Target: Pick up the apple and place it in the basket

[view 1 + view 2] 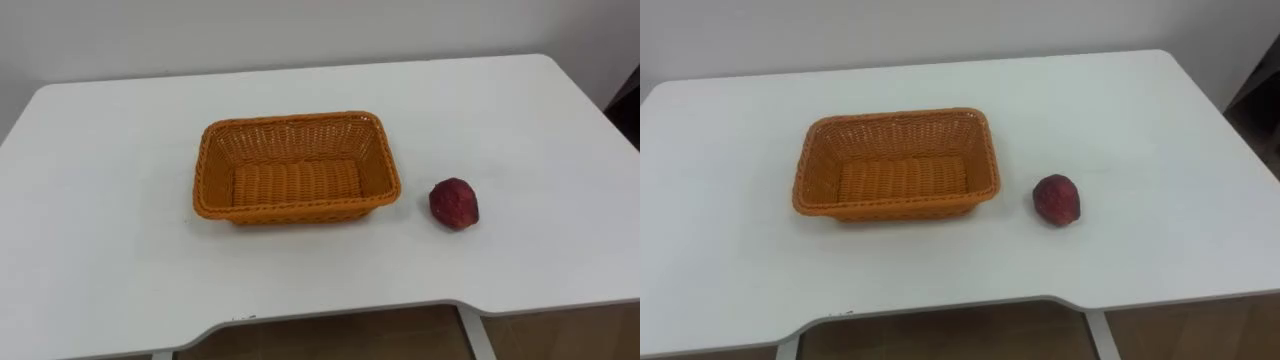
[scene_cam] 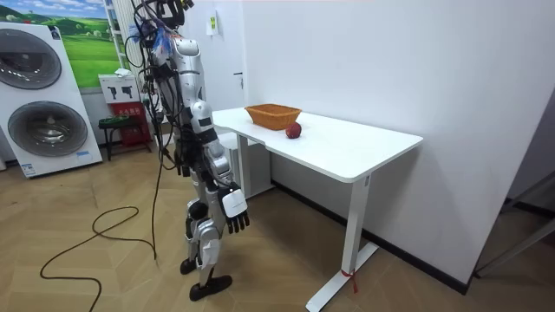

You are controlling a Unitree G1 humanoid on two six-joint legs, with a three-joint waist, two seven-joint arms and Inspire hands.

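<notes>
- Apple (image 1: 454,203): dark red, lying on the white surface (image 1: 520,120), near the right of the empty wicker basket (image 1: 300,210), not touching it.
- Handling, judged: light, firm, smooth-skinned, apt to roll; take it from above round the widest part.
- Right hand (image 2: 236,213): hanging at the robot's side, fingers released, holding nothing.

No word or number here can I read for certain. In the room view a red sign (image 2: 127,111) on a small stand beside the washing machine (image 2: 43,117) carries pale characters, too small to make out; a white notice (image 2: 115,87) sits just above it, its print a blur. A small label (image 2: 26,166) low on the washing machine's front and a white sheet (image 2: 212,24) high on the wall near my head are likewise illegible. The white tag on the back of my right hand (image 2: 236,217) shows no letters I can make out
</notes>
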